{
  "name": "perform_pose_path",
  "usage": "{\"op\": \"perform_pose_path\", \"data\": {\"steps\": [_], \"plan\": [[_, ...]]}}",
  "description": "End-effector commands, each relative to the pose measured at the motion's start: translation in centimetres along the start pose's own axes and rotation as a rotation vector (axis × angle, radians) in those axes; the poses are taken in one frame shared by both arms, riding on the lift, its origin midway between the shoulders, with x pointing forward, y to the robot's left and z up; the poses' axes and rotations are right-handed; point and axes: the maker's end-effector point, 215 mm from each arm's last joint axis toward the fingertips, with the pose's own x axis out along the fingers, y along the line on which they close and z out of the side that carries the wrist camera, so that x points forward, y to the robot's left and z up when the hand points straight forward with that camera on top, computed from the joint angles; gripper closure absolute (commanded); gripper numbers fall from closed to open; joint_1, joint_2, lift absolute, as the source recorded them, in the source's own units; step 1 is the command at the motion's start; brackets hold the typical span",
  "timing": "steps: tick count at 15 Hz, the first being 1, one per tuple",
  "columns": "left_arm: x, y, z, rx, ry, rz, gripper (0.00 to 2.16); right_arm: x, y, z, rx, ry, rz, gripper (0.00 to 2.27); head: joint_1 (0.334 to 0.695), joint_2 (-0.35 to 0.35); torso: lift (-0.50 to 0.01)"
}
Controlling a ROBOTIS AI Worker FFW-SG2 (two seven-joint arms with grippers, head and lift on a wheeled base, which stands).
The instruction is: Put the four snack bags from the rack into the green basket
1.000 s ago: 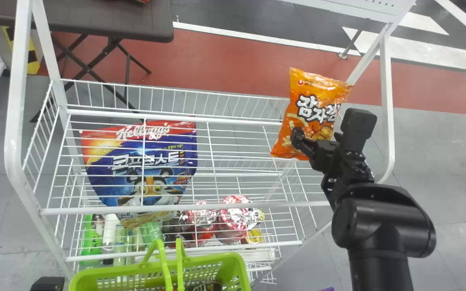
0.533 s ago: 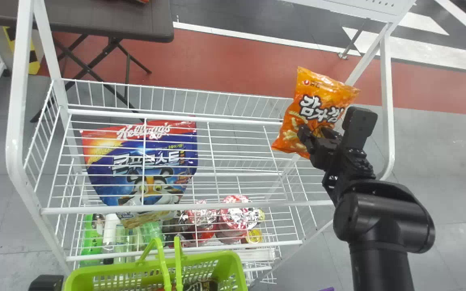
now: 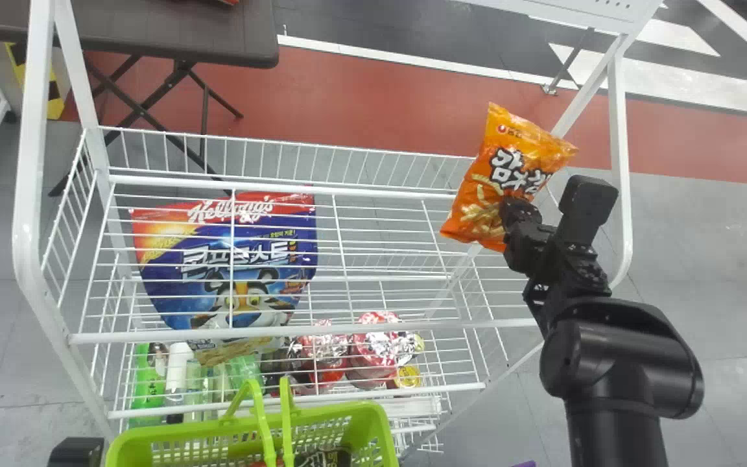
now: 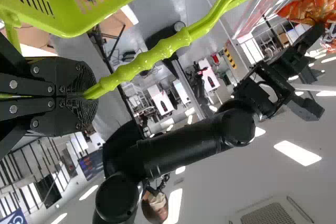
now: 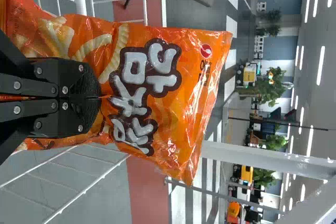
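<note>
Over the right end of the white wire rack [image 3: 25, 214], one orange snack bag [image 3: 529, 148], clamped in the right gripper [image 3: 509, 211], spreading past the fingertips. On the near side of the rack, one green basket [image 3: 373, 414], hanging by a handle [image 4: 168, 45] pinched in the left gripper [image 3: 75, 452]. Behind the rack's upper wires, one blue-and-red cereal pouch [image 3: 182, 295]; lower down, at least two red-and-white cups [image 3: 373, 347], half hidden. In the basket, snack packets [image 3: 328, 459] cut off by the head view's edge, too little visible to count.

Green basket [image 3: 381, 431] cut off at head view's bottom
</note>
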Motion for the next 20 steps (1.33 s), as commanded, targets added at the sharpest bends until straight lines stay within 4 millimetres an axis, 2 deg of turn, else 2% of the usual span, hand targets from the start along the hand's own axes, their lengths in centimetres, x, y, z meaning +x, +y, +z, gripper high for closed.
{"op": "perform_pose_path", "data": {"steps": [1, 4, 7, 9, 10, 11, 13, 15, 17, 20], "plan": [[0.1, 0.0, 0.1, -0.001, 0.001, -0.001, 2.11, -1.1, 0.3, 0.7, 0.01, -0.022, 0.015, 2.1, 0.695, -0.35, -0.006], [0.0, 0.0, 0.3, 0.0, 0.001, -0.002, 2.11, -4.6, 2.8, 2.6, 0.009, -0.071, 0.078, 2.1, 0.695, -0.35, -0.006], [0.1, 0.2, 0.2, -0.007, 0.006, 0.005, 2.11, -8.9, 6.5, 5.2, 0.031, -0.116, 0.167, 2.1, 0.695, -0.35, -0.006], [0.4, 0.0, 0.0, -0.008, 0.011, -0.003, 2.11, -11.9, 9.0, 5.3, 0.037, -0.092, 0.235, 2.1, 0.695, -0.35, -0.006], [0.3, -0.1, 0.0, -0.01, 0.011, -0.003, 2.11, -13.5, 10.1, 4.0, 0.044, -0.026, 0.272, 2.1, 0.695, -0.35, -0.006], [0.1, 0.0, -0.2, -0.016, 0.007, 0.0, 2.11, -15.2, 11.3, 1.5, 0.075, 0.07, 0.315, 2.1, 0.695, -0.35, -0.006], [0.0, 0.0, -0.2, -0.013, 0.005, 0.002, 2.11, -18.6, 12.6, -0.5, 0.1, 0.133, 0.362, 2.1, 0.695, -0.35, -0.006], [0.0, 0.0, -0.3, -0.015, 0.005, 0.003, 2.11, -22.0, 13.6, -3.7, 0.089, 0.263, 0.417, 2.1, 0.695, -0.35, -0.006], [0.0, 0.0, -0.8, -0.009, -0.005, 0.014, 2.11, -25.6, 14.7, -9.0, 0.102, 0.48, 0.492, 2.1, 0.695, -0.35, -0.006], [0.1, 0.1, -0.7, 0.001, -0.012, 0.018, 2.11, -31.1, 15.4, -14.9, 0.157, 0.71, 0.576, 2.1, 0.695, -0.35, -0.006]]}}
